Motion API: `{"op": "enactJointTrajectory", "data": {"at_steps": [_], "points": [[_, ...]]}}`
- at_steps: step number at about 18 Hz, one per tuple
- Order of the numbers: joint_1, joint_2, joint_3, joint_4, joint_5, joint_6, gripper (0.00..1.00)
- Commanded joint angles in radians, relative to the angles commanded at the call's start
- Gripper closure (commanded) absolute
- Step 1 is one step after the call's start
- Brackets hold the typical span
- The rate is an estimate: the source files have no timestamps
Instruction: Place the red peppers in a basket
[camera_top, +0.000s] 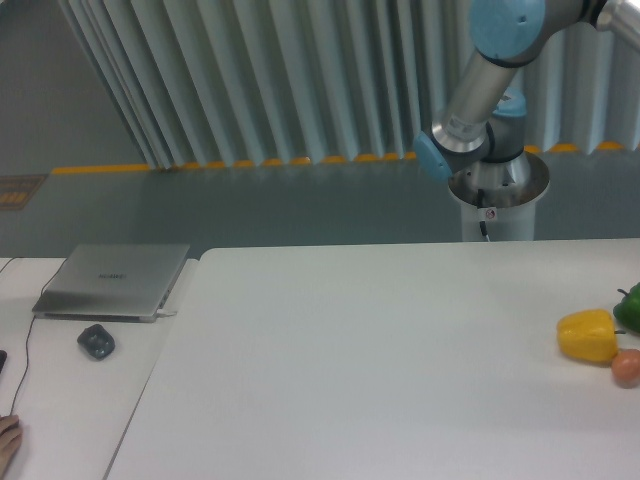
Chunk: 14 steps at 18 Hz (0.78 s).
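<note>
The red peppers are out of view, and no basket shows in the camera view either. My gripper is outside the frame; only the arm's grey tube and blue joints (490, 75) show at the top right, rising from the round metal base (497, 180) behind the table.
On the white table (380, 360) near the right edge lie a yellow bell pepper (587, 335), a green pepper (630, 308) cut by the frame edge, and a small orange-pink fruit (627, 367). A closed laptop (112, 280) and a dark mouse (96, 341) sit on the left table.
</note>
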<state>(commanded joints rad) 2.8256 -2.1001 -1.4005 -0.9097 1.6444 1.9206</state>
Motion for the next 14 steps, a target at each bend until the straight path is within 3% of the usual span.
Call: {"op": "enactJointTrajectory", "data": {"at_steps": [2, 5, 9, 14], "points": [[-0.002, 0.003, -0.008, 0.0, -0.002, -0.003, 0.01], [-0.002, 0.017, -0.028, 0.0, -0.015, 0.003, 0.0], [0.012, 0.116, -0.138, 0.0, -0.064, 0.072, 0.0], [-0.012, 0.218, -0.251, -0.015, -0.133, 0.061, 0.0]]}}
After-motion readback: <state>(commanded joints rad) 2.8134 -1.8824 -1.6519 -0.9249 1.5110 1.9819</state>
